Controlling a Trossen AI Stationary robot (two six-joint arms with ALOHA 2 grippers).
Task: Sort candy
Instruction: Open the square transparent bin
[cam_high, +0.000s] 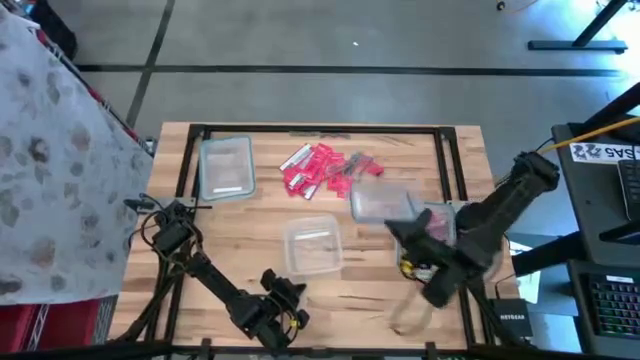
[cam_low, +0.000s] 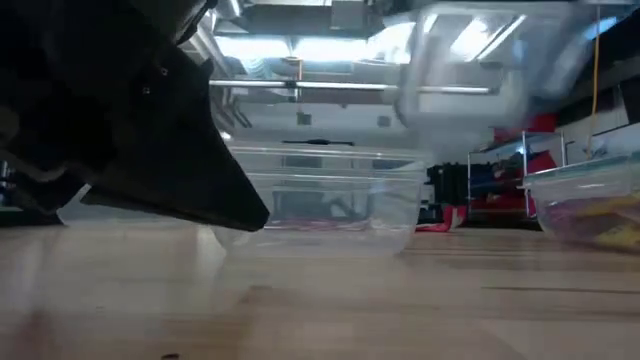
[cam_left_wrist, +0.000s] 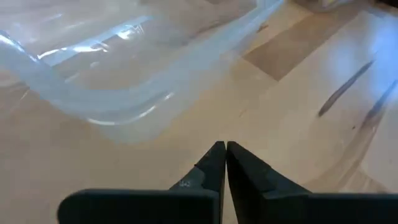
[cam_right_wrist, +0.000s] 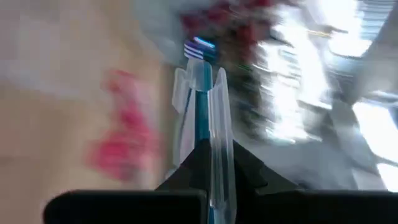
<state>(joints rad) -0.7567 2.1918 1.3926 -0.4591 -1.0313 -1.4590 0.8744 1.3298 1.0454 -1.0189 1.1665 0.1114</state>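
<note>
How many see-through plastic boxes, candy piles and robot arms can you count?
Clear rectangular plastic tubs: 3 (far-left tub, middle tub, tub holding candy)
Piles of red and pink wrapped candy on the table: 1
Dark robot arms: 2 (left arm, right arm)
Total: 6

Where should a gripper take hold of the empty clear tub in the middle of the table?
Probably the tub by its thin rim, coming from above: it sits upright, mouth up, standing apart from the candy. The shut left gripper is nearest; the right gripper already pinches a clear lid.
</note>
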